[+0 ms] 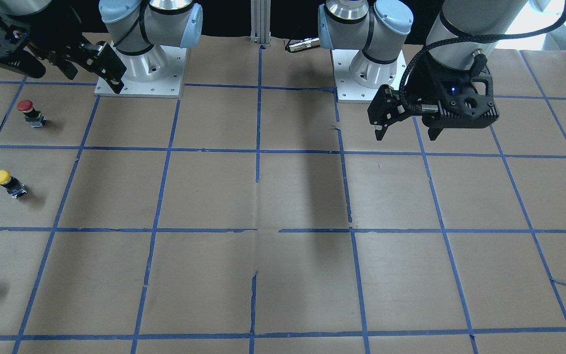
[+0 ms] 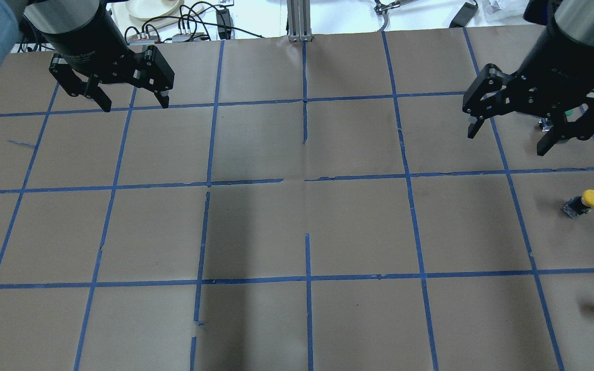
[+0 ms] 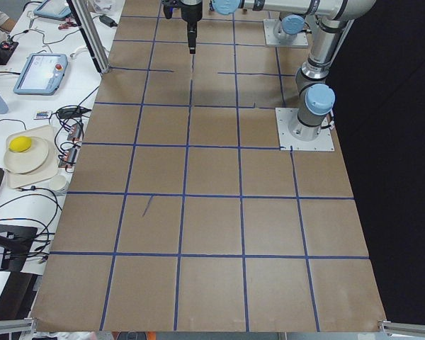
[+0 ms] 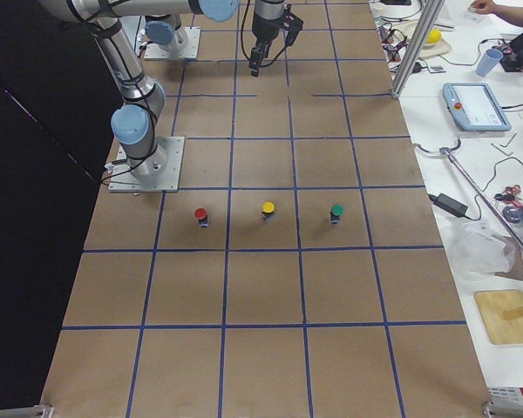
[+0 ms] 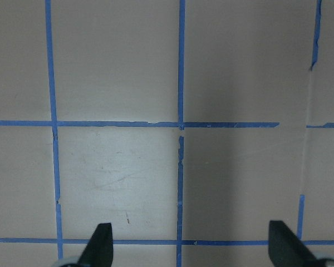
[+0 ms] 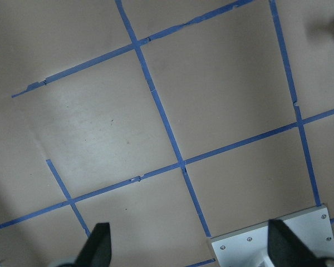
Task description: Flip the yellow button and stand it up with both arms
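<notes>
The yellow button (image 1: 7,182) stands on the brown paper at my right side with its yellow cap on top and its black body below. It also shows in the overhead view (image 2: 583,202) and the right side view (image 4: 268,211). My right gripper (image 2: 507,143) is open and empty. It hangs in the air well apart from the button and shows in the front view (image 1: 74,73) too. My left gripper (image 2: 135,105) is open and empty on the far side of the table, also in the front view (image 1: 407,132). The left wrist view shows only paper and tape.
A red button (image 1: 30,112) and a green button (image 4: 336,211) stand in a row on either side of the yellow one. The arm base plates (image 1: 140,73) sit at the robot's edge. Blue tape lines grid the paper. Cables and a plate lie beyond the far edge (image 2: 173,20).
</notes>
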You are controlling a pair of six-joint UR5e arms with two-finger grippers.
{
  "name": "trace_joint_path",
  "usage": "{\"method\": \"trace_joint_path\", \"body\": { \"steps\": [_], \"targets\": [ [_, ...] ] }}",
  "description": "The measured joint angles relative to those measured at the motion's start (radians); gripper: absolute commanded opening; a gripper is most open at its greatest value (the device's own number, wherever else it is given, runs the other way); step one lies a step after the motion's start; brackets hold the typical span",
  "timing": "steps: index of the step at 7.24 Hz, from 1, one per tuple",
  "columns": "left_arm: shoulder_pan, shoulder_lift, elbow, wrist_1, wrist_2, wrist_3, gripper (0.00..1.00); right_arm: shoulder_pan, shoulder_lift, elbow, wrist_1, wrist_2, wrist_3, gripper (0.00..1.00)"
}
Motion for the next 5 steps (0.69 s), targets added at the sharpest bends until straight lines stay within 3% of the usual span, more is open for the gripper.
{"method": "trace_joint_path", "body": {
  "steps": [5],
  "targets": [
    [-0.001,0.007,0.001,-0.013,-0.003,0.000,0.97,0.049,-0.035,0.035,-0.060,-0.043,0.019,1.00]
  ]
}}
